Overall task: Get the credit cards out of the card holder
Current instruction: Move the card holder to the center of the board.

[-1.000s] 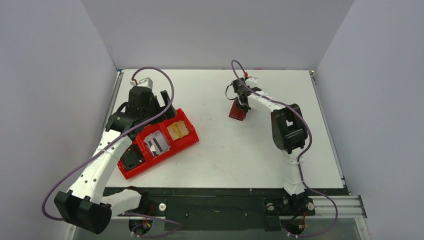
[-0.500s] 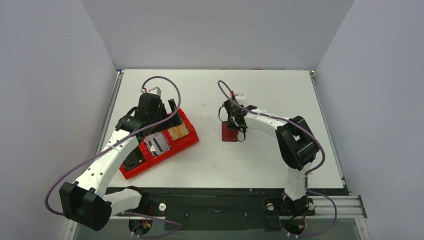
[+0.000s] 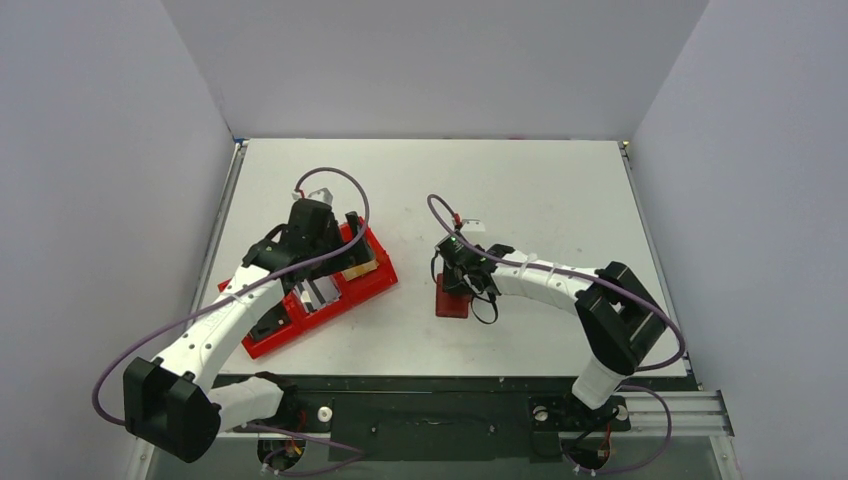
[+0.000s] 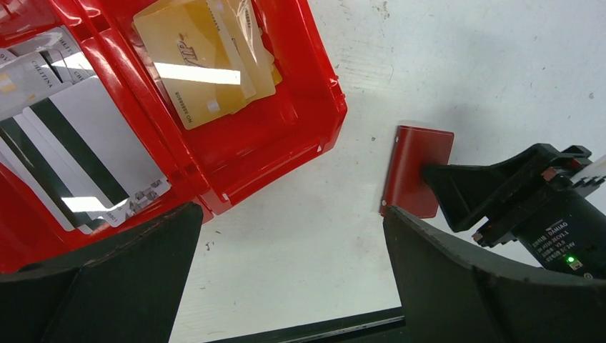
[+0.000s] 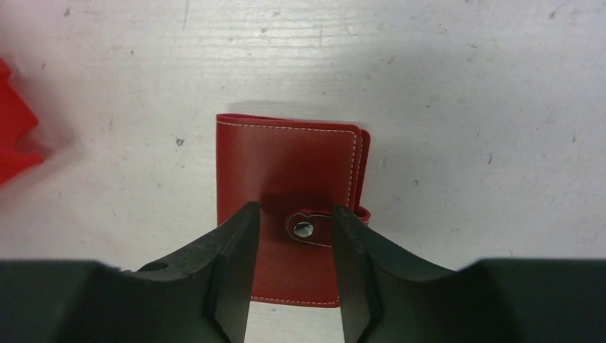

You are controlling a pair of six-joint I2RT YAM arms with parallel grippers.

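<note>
Tray near the left edge holds gold credit cards in 1 end compartment. The left gripper is spread above it. The right gripper pinches the closed card holder.

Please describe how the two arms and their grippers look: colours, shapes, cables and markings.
Both the left arm and the right arm have white tubular links with bulky black joint housings. A thin purple cable loops along each. The left gripper and the right gripper have broad matte black fingers. The right wrist's motor carries a DAMIAO label and a green light.
</note>
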